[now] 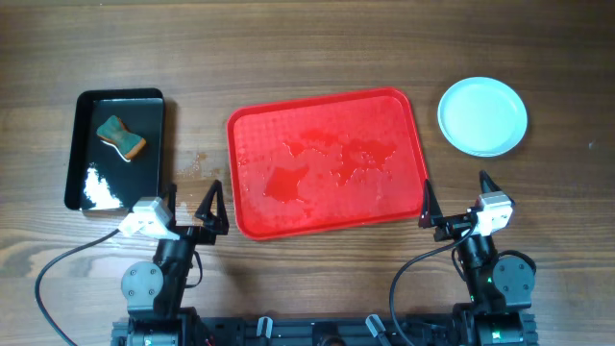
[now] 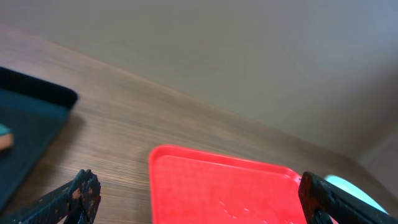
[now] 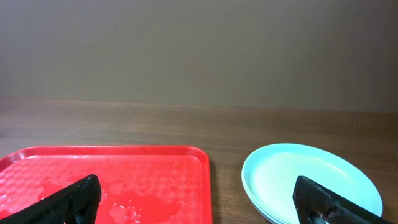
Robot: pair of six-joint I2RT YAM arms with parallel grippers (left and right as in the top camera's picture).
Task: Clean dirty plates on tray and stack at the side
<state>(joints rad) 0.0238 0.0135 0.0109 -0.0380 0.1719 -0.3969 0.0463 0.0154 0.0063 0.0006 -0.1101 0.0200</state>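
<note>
The red tray [image 1: 327, 161] lies at the table's middle with wet patches on it and no plates; it also shows in the left wrist view [image 2: 224, 186] and the right wrist view [image 3: 124, 174]. The pale mint plates [image 1: 482, 116] sit stacked to the tray's right, seen also in the right wrist view [image 3: 311, 180]; a sliver shows in the left wrist view [image 2: 354, 190]. My left gripper [image 1: 197, 204] is open and empty near the tray's front left corner. My right gripper [image 1: 455, 200] is open and empty near the tray's front right corner, in front of the stack.
A black tray [image 1: 117, 149] at the left holds a green and orange sponge [image 1: 121, 137]. Water drops lie on the wood between the black tray and the red tray.
</note>
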